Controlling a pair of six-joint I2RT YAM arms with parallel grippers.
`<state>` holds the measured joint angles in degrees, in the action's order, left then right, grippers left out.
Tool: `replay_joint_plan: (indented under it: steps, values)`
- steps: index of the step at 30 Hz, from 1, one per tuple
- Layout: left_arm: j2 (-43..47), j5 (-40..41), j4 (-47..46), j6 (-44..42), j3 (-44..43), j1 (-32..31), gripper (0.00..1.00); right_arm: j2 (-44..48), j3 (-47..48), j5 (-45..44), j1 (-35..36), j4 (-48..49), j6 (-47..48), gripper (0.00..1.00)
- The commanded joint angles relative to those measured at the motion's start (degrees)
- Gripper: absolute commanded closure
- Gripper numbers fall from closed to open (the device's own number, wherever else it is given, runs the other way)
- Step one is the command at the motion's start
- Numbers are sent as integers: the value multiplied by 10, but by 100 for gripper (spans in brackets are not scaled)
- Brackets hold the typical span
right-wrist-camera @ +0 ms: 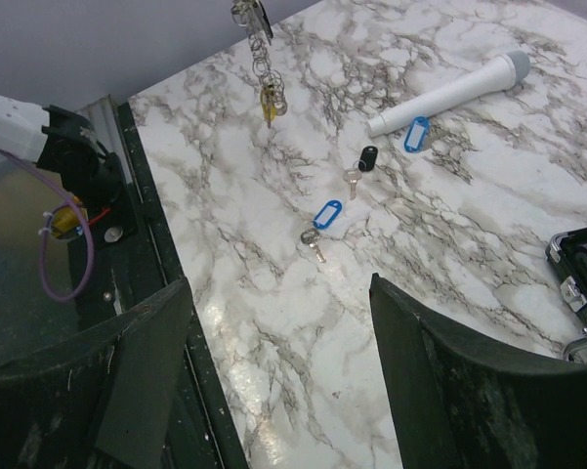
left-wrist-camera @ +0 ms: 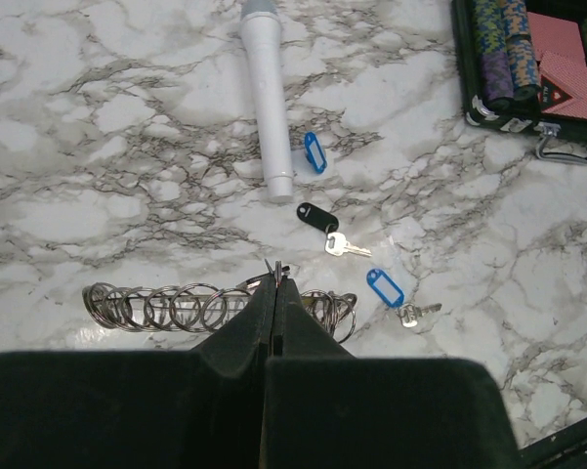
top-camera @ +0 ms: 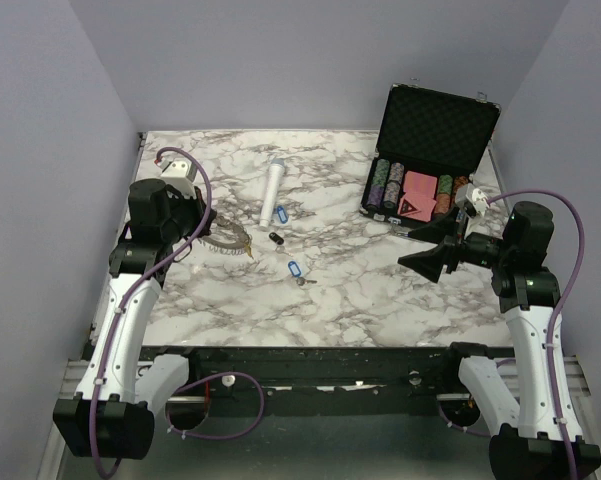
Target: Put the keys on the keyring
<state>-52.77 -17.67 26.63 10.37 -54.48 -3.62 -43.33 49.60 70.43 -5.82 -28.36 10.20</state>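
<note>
Now, left hand clenched on the keyring, right hand released, keys loose nearby.

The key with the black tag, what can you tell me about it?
The key with the black tag lies flat on the marble table, near the end of the white cylinder. Its oblong tag looks like shiny black plastic, and a small silvery metal key sticks out from one end. Only the table touches it.

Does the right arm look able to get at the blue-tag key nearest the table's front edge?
Probably yes. The right tool is open and faces that key across bare marble; nothing lies between them. The left tool, shut on the keyring, sits beyond it.
</note>
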Motion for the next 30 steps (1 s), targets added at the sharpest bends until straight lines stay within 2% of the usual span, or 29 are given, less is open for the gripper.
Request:
replay_joint_plan:
  steps: [1,7,13,14,15,19,26,28,30]
  values:
    - [-42,-8,-40,6,-48,27,100,-2,-7,30,-7,26,-18,18]
    - [-141,-7,-57,13,-114,79,100,-14,-6,41,-14,33,-21,19]
    - [-260,-2,-66,33,-196,94,100,-24,-6,45,-17,32,-21,19]
    - [-320,27,-67,41,-225,94,100,-29,-6,46,-20,33,-19,19]
    - [-333,43,-69,44,-227,97,100,-31,-6,46,-20,33,-19,19]
    - [-369,65,-80,55,-192,104,100,-39,-6,47,-22,32,-18,18]
    - [-328,55,-98,92,-51,105,100,-47,-4,58,-24,34,-15,19]
    - [-300,53,-91,97,-22,105,90,-47,-4,61,-24,36,-16,19]
    - [-256,60,-81,100,2,105,67,-44,-6,64,-24,37,-16,19]
